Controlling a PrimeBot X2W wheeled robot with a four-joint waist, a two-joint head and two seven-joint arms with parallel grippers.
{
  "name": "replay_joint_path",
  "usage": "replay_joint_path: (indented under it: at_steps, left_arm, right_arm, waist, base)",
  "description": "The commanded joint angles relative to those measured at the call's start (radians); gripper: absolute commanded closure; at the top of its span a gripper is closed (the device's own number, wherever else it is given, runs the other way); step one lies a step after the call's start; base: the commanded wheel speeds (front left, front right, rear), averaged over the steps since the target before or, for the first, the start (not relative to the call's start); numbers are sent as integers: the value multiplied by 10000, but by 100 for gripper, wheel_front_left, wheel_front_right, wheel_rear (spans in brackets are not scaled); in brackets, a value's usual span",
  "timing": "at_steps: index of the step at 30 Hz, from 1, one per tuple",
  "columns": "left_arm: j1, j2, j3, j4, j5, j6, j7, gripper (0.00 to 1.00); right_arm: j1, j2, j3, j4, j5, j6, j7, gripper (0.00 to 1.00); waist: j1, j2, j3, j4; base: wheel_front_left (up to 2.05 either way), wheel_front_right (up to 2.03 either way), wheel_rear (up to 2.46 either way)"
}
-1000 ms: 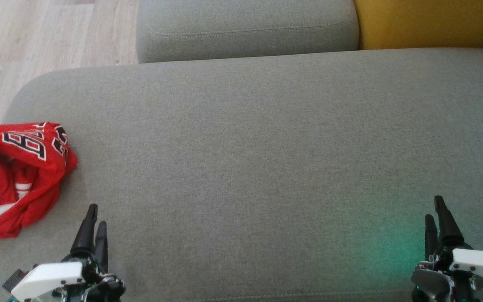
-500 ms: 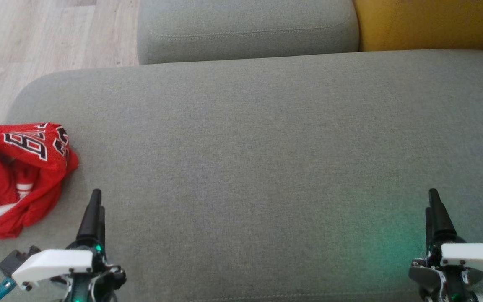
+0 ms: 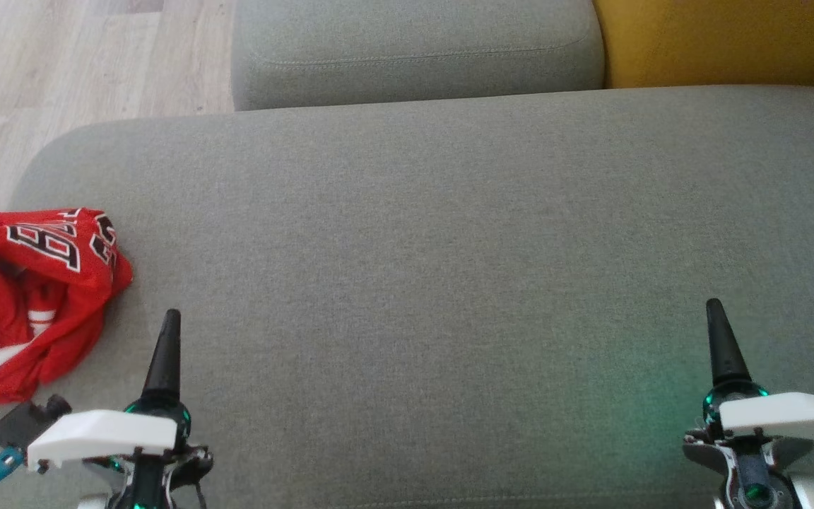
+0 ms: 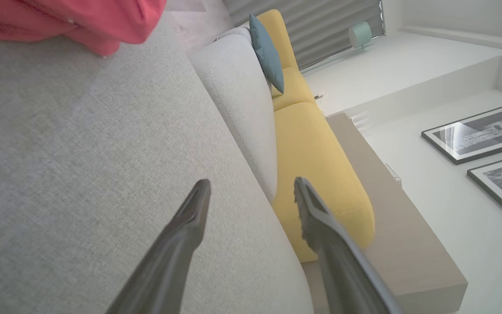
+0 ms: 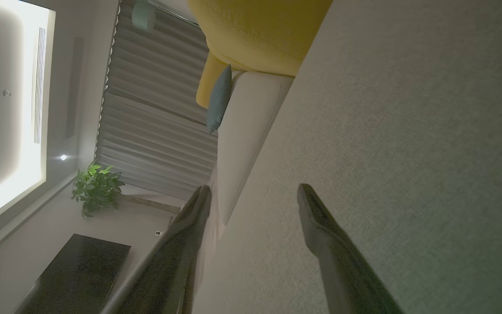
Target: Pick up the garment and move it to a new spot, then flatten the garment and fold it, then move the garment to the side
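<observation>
Grey sofa seat (image 3: 449,233) spans most of the head view, bare across its middle and right. Behind it: a grey back cushion (image 3: 414,49) and, to its right, a yellow cushion (image 3: 718,42). Pale wood floor (image 3: 61,63) at upper left.

Garment (image 3: 32,297): red jersey with white trim and black-and-white lettering, crumpled in a heap at the seat's far left edge and partly cut off by the frame. Not flattened, not folded. The left wrist view catches it as a red blur in the top left corner (image 4: 68,19), lying on the seat.

Left end effector (image 3: 171,322): well above the seat at lower left, just right of the garment and clear of it. It is turned on edge in the head view, so its fingers line up as one. The wrist view shows the fingers (image 4: 190,218) spread wide, released, nothing between them.

Right end effector (image 3: 714,311): lower right, well apart from the garment, same edge-on pose. Fingers (image 5: 320,226) spread, released, gripping nothing; green glow on the fabric beside it.

Small stuff: blue pillow (image 4: 268,52) leaning on the yellow cushions, framed prints (image 4: 477,133) on the wall, potted plant (image 5: 96,187).
</observation>
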Motion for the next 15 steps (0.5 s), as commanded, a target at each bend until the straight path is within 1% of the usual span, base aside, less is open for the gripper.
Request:
replay_joint_path:
  at_steps: [1, 3, 15]
  left_arm:
    - [-598, 227, -7, -467, 490, -50, -163, 0]
    - [-600, 238, -25, -485, 648, -51, -192, 0]
    - [-607, 350, -169, -706, 2597, 50, -543, 0]
  right_arm:
    - [-491, -242, 148, -474, -495, 18, -87, 0]
    - [-492, -250, 176, -512, -659, 18, -92, 0]
    - [-448, -219, 335, -899, -2702, 22, -125, 0]
  waist:
    - [0, 0, -3, -4]
    - [0, 0, -4, -5]
    - [0, 0, -26, 13]
  base:
    - [0, 0, 0]
    - [0, 0, 0]
    - [0, 0, 0]
